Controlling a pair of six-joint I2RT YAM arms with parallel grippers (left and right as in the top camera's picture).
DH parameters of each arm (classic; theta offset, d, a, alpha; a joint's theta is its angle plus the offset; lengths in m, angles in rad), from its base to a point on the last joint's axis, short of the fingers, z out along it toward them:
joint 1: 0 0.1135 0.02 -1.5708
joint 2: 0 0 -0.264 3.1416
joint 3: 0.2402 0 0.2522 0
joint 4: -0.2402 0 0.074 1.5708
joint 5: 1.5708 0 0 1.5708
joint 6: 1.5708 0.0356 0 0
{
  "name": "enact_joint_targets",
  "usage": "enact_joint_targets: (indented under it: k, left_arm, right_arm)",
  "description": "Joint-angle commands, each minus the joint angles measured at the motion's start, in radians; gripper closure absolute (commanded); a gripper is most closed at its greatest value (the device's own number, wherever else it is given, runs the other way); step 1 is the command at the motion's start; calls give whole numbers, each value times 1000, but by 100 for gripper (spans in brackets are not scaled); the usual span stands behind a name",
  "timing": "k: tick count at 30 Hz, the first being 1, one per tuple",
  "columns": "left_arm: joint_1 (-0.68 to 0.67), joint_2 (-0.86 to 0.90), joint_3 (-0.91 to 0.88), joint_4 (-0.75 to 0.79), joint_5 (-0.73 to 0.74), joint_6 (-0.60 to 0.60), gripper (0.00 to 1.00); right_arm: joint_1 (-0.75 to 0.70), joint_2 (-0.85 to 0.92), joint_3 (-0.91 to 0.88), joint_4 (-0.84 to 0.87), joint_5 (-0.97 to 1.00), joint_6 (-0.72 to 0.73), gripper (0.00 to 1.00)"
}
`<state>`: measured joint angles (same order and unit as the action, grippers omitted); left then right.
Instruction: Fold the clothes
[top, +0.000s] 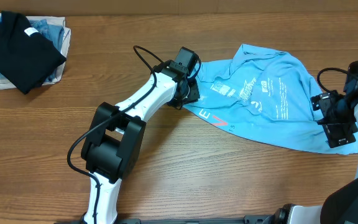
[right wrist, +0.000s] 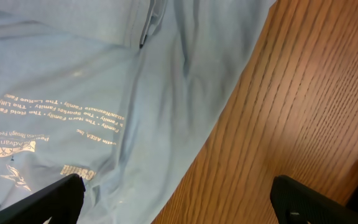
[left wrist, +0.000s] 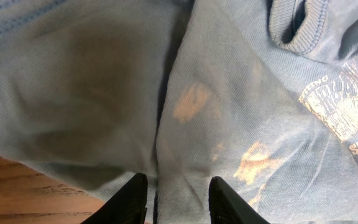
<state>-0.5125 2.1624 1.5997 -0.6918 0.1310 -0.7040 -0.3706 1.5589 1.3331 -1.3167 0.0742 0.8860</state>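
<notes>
The left jaws narrowly straddle a ridge of the t-shirt [top: 278,106], grip unclear, and the right jaws gape empty, so a one-sided pull may slip or bunch it.

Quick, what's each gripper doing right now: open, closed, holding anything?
Left gripper: fingers astride a fold of the t-shirt; gripped or not cannot be told.
Right gripper: wide open, holding nothing.
</notes>
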Motion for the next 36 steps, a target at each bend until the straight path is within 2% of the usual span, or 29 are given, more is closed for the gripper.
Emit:
enact_joint_targets:
  k: [1, 14, 15, 21, 30, 32, 36]
  left_arm:
    - [-19, 27, 23, 0, 0, -10, 65]
    - [-24, 43, 23, 18, -8, -10, 66]
    - [-24, 43, 23, 18, -11, -10, 68]
    - [-20, 43, 24, 17, -49, -6, 96]
    - [14, -22, 42, -48, -64, -6, 96]
    - [23, -59, 42, -66, -69, -6, 96]
    - [41, -162, 42, -130, -118, -6, 96]
  right_arm:
    - [3, 2, -5, 5, 1, -3, 0]
    - [3, 2, -5, 3, 2, -4, 0]
    - [3, 2, -5, 3, 2, -4, 0]
    - [3, 2, -5, 3, 2, -4, 0]
    - [3, 2, -5, -1, 2, -4, 0]
    - [3, 2, -5, -6, 2, -4, 3]
    - [3, 2, -5, -25, 1, -4, 14]
